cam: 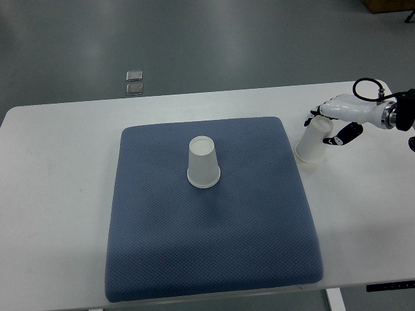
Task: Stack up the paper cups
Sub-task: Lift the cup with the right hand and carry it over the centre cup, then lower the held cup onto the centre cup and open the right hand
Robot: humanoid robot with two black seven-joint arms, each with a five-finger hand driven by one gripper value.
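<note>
Only an inverted white paper cup [203, 162] stands mid-pad on the blue textured cushion [214, 259]; my right hand grips a second cup at the white table's [58, 194] right side.

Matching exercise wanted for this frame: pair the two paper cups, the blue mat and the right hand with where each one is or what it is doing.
Things:
1. cup on mat
2. cup off mat
3. blue mat
4. right hand

States:
A. lies on the white table
B. stands upside down mid-mat
C. grips a cup
D. tilted, held at the mat's right

Pairs: 1-B, 2-D, 3-A, 4-C
</note>
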